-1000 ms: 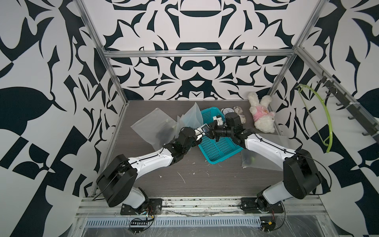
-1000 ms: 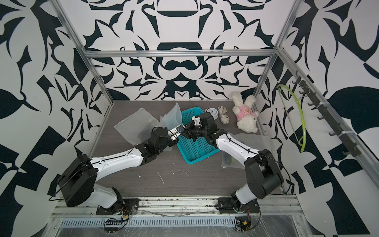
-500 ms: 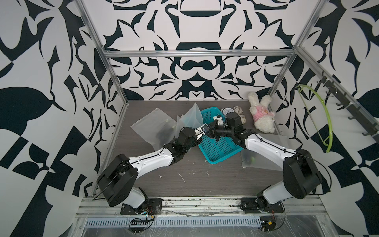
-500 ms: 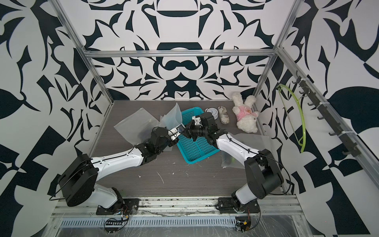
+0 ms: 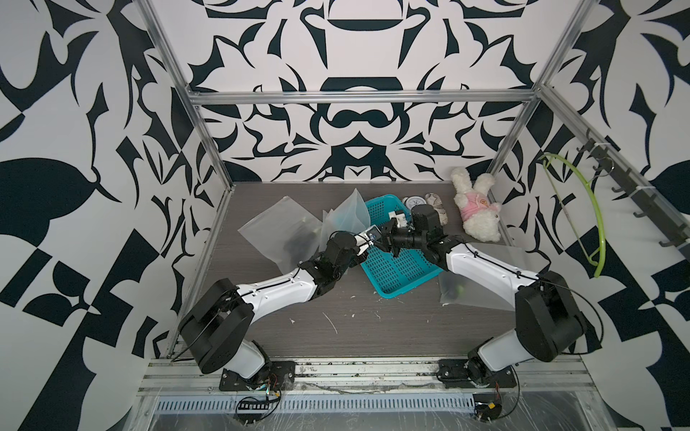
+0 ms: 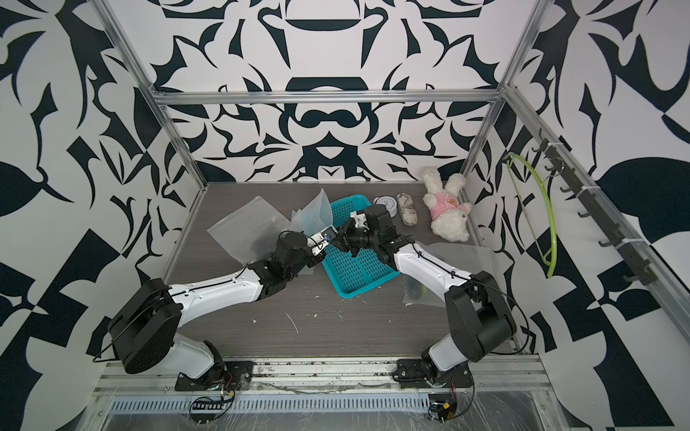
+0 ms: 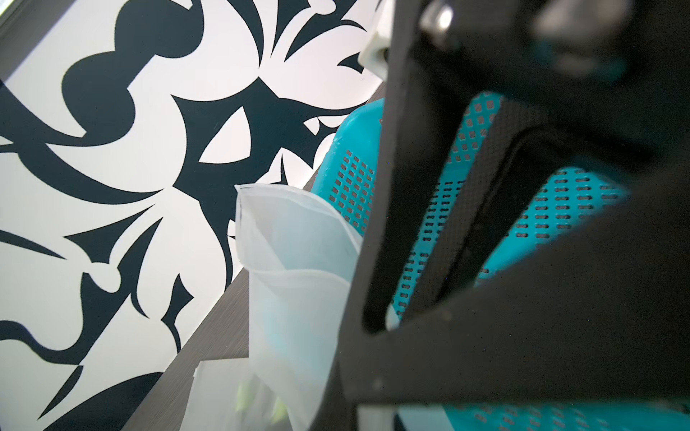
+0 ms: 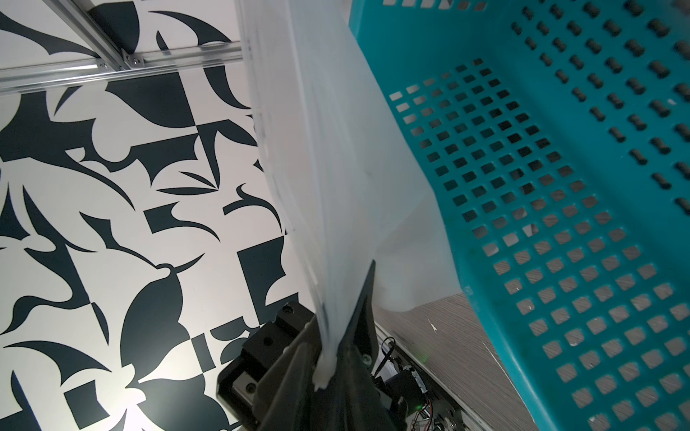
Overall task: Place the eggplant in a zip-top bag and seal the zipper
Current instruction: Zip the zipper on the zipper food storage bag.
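The teal basket (image 5: pixel 395 272) sat near the middle of the table, and the two arms met over the rim on its left-arm side. There the right gripper (image 5: pixel 367 246) was clamped tight on the edge of a frosted zip-top bag (image 5: pixel 349 212). The right wrist view showed its black jaws pinched together with the plastic caught between them. From that grip the bag stood upright, rising just beside the basket's wall and above its far corner. It looked empty.

The left gripper (image 5: pixel 384 242) had its tips close against the right one, over the same rim. Whether its jaws were narrow on the bag or free could not be told, as the left wrist view gave only a dark blur there.

On the table just beyond that rim, away from the basket, lay a flat bag (image 5: pixel 280 227). A dark shape showing through it looked like the eggplant (image 5: pixel 295 244), though the frosted plastic hid whether it lay inside or underneath.

Past the basket's far end stood a round dial (image 5: pixel 412 203), and further out on the right-arm side lay a plush rabbit (image 5: pixel 476 212). Against the basket's opposite side, under the right arm, another frosted bag (image 5: pixel 481 276) lay flat with something green in it
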